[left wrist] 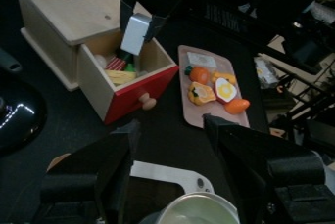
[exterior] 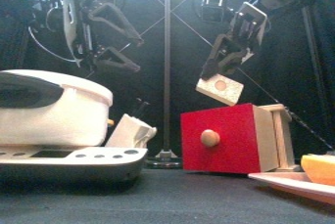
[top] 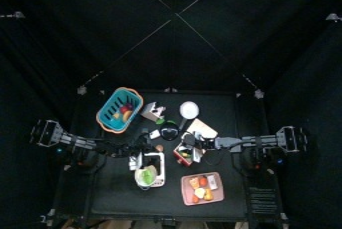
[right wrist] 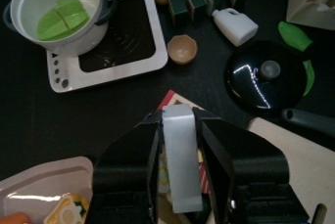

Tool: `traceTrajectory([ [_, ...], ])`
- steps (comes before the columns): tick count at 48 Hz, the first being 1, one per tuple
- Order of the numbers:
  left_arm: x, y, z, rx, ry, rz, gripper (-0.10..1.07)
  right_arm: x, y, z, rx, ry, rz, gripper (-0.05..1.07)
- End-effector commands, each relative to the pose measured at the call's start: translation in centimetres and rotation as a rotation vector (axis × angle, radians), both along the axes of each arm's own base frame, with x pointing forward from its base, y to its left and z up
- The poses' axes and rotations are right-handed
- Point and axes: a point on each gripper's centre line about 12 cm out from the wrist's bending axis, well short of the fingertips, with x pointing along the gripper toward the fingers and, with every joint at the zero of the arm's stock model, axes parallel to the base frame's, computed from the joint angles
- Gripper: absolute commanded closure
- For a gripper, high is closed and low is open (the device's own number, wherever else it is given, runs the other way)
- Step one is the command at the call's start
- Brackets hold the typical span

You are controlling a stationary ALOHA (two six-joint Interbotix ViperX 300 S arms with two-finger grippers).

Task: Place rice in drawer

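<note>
Two arms at this table, but only the right gripper (right wrist: 183,159) is doing anything: its jaws are clamped on a flat rice packet (exterior: 220,87), carried tilted in the air just above the drawer (left wrist: 124,76). The drawer, red-fronted with a round knob, is pulled out of its wooden box (left wrist: 66,8) and already has some stuff inside. So I'd call this the drop-off step, carry basically done. Next move looks like lowering the packet into the gap between the box front and the red panel, then letting go. Tight fit, I reckon, since the packet is slanted and could catch on the drawer's edge.

The left gripper (left wrist: 167,155) hangs off to the side of the drawer with its jaws spread, holding nothing. A tray of food (left wrist: 216,86) sits just beside the drawer, and a white rice cooker (exterior: 53,106) is further off on its other side. Neither seems in the way.
</note>
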Motion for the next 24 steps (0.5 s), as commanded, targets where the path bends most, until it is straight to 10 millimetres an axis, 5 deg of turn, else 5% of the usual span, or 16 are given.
traceTrajectory([
  [1,0.2,0.0,0.5,0.0,-0.021,0.003,0.08,0.0,-0.1,1.1,0.03,-0.043,-0.029,0.48],
  [24,0.2,0.0,0.4,0.0,-0.018,0.003,0.08,0.3,-0.2,-1.2,0.217,0.062,-0.203,0.48],
])
